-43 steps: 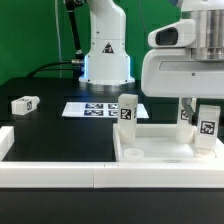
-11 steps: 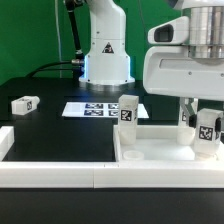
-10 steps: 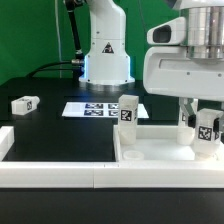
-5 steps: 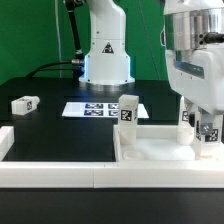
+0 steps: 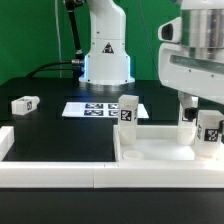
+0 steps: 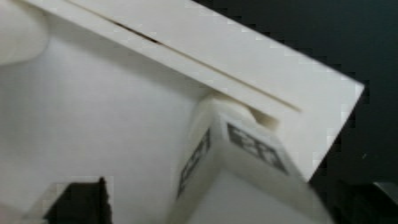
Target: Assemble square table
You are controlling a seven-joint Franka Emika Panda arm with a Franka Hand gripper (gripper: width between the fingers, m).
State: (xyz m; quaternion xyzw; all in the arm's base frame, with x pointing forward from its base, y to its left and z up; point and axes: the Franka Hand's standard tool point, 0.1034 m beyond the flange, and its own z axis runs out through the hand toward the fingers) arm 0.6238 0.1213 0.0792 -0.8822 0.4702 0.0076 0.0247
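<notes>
The white square table top (image 5: 160,152) lies at the exterior view's lower right with its raised rim up. Three white tagged legs stand upright on it: one at the far-left corner (image 5: 127,110), one behind the gripper (image 5: 185,119), and one at the right (image 5: 209,133). My gripper (image 5: 207,116) hangs straight over that right leg, with its fingers on either side of it. In the wrist view the leg (image 6: 240,160) stands between my fingers, and a gap shows beside the dark finger (image 6: 79,202). A fourth leg (image 5: 25,103) lies loose at the far left.
The marker board (image 5: 98,108) lies in front of the robot base (image 5: 105,60). Long white border rails (image 5: 50,172) run along the front and left edges. The black table surrounds the parts.
My hand has turned about its vertical axis over the right leg and still sits in the same place. The leg stays upright in the same corner. The other parts have not moved.
</notes>
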